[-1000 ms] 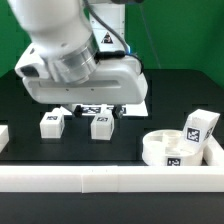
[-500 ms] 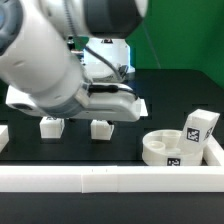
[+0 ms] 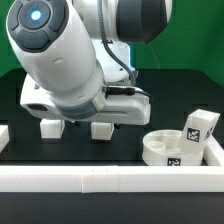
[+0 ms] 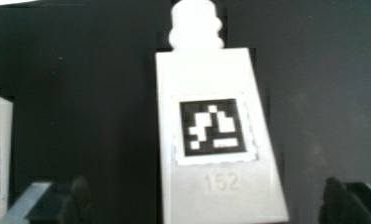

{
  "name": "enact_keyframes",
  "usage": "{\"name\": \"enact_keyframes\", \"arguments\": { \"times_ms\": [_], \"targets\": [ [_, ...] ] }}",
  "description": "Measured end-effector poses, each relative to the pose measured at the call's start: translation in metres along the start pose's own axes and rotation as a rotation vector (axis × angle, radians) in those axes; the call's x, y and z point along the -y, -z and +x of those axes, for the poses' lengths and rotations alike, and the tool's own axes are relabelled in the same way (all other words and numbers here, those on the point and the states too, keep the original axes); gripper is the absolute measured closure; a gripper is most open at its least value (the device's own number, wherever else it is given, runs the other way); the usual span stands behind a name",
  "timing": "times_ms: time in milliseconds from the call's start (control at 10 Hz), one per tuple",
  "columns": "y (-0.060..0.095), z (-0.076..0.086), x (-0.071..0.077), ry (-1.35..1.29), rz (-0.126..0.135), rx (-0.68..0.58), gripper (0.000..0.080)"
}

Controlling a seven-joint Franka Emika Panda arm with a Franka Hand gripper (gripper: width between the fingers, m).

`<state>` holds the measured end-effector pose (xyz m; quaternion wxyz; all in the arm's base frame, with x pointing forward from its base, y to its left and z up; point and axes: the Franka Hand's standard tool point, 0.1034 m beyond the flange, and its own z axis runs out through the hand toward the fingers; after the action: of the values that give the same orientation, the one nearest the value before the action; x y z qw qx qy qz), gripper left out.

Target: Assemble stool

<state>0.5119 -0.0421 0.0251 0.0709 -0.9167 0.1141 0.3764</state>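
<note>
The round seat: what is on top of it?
One tagged leg stands on the seat, toward the exterior view's right. What lies beneath the leg is covered.

The arm (image 3: 65, 70) fills the upper left and centre. Below it, 2 legs lie on the black bench (image 3: 185, 100): the left leg (image 3: 50, 127) and the centre leg (image 3: 101, 129). The seat (image 3: 162, 152) and the 3rd leg (image 3: 198, 128) sit lower right.

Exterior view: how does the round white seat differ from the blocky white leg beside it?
The white round plastic disc seat lies flat and low; the white blocky plastic leg stands taller and tilted. The seat's tag is on its curved side; the leg's on a flat face. Both are tagged, at the exterior view's right.
</note>
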Motion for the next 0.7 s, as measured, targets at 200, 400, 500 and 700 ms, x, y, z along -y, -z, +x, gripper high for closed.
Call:
{"name": "enact_keyframes", "arguments": {
  "times_ms": [200,400,500,700],
  "targets": [
    [-0.007,0.001,-0.003,-0.006,-0.001,0.005,0.0151],
    [-0.016,0.003,-0.006,-0.011,-0.001,0.027,0.0151],
    [-0.019,-0.007,-0.006,-0.013,0.003,0.094,0.0151],
    [-0.023,-0.001,-0.008,-0.019,-0.003,0.237,0.0151]
  ]
}}
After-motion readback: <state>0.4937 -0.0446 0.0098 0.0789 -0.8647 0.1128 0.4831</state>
